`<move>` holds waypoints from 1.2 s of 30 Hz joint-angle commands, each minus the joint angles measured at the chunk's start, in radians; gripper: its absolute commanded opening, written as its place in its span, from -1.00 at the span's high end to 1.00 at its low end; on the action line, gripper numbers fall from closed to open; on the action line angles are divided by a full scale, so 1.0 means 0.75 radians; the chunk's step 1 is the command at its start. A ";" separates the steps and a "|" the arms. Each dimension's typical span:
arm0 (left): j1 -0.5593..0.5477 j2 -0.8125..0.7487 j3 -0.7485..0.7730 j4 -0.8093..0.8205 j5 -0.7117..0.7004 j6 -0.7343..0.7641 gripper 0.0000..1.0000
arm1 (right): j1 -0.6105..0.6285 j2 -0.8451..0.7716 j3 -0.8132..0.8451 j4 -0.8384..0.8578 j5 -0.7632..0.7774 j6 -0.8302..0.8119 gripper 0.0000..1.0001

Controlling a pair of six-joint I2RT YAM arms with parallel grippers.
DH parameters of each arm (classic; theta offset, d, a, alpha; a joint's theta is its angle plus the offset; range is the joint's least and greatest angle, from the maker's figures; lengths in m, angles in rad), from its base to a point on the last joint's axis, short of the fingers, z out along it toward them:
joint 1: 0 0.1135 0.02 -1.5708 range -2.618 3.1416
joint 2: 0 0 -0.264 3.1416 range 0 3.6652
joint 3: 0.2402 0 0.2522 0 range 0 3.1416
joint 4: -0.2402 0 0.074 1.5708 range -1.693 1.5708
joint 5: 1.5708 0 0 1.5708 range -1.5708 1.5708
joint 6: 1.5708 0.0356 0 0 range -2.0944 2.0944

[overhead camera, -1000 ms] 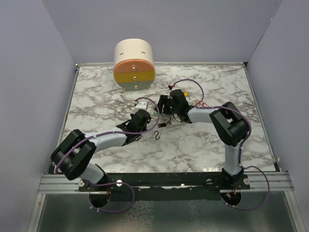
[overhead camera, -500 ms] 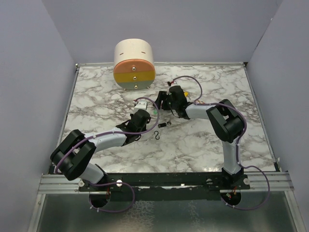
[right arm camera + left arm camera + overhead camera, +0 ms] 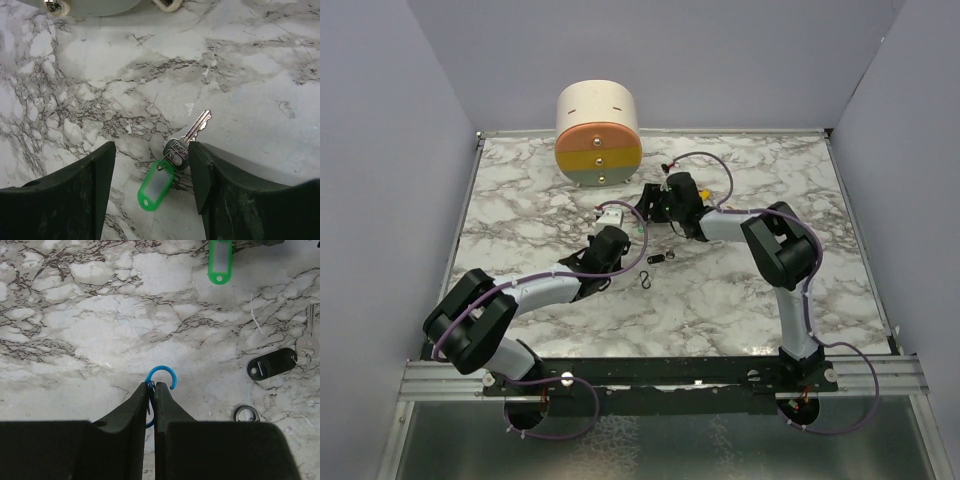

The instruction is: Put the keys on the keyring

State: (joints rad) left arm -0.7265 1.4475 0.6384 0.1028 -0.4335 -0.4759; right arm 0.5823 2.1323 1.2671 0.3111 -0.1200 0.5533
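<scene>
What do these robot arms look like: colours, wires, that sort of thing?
Both the left arm and right arm have pale grey-white links between bulky black joints, with thin purple cables looping alongside. Their fingers are matte black wedges.

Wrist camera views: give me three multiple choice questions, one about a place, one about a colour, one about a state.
1. Where is the silver metal key with a green plastic tag?
A. On the marble table, between the fingers of the right claw
B. Inside a drawer
C. On an arm's base

2. What colour is the curved metal hook in the left claw?
A. Red
B. Blue
C. Yellow

3. The right claw is:
A. Shut on the key
B. Shut, empty
C. Open

Answers: 1 A, the key lies flat between the fingers; 2 B, a blue curve sticks out of the closed tips; 3 C, a wide gap separates its fingers.
</scene>
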 commanded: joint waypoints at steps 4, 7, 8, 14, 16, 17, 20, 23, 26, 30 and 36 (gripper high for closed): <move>0.008 -0.033 -0.010 0.017 0.023 0.006 1.00 | -0.003 0.085 0.076 -0.067 -0.024 -0.038 -0.22; 0.009 -0.038 -0.012 0.012 0.021 0.005 1.00 | -0.003 0.064 0.056 -0.050 0.014 -0.046 -0.22; 0.009 -0.042 -0.016 0.012 0.021 0.003 1.00 | -0.003 0.048 0.036 -0.030 0.036 -0.046 -0.22; 0.009 -0.043 -0.019 0.015 0.021 0.003 1.00 | -0.003 -0.040 -0.034 -0.017 0.112 -0.069 -0.22; 0.009 -0.039 -0.021 0.019 0.023 0.001 1.00 | -0.003 -0.064 -0.060 -0.008 0.116 -0.068 -0.21; 0.009 -0.038 -0.021 0.020 0.024 0.001 1.00 | -0.003 -0.071 -0.069 -0.006 0.114 -0.069 -0.21; 0.009 -0.037 -0.021 0.019 0.024 0.002 1.00 | -0.003 -0.088 -0.099 0.011 0.108 -0.069 -0.20; 0.009 -0.039 -0.024 0.022 0.023 0.001 1.00 | -0.002 -0.110 -0.133 0.047 0.113 -0.072 -0.19; 0.009 -0.039 -0.025 0.024 0.024 0.001 1.00 | -0.001 -0.133 -0.160 0.095 0.121 -0.089 -0.19; 0.009 -0.038 -0.024 0.023 0.026 0.000 1.00 | -0.001 -0.107 -0.096 0.021 0.130 -0.097 -0.19; 0.009 -0.041 -0.025 0.023 0.021 0.000 1.00 | -0.002 -0.046 -0.023 -0.014 0.105 -0.113 -0.19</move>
State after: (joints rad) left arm -0.7258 1.4406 0.6273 0.1032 -0.4328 -0.4763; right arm 0.5823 2.0682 1.1919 0.3244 -0.0528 0.4911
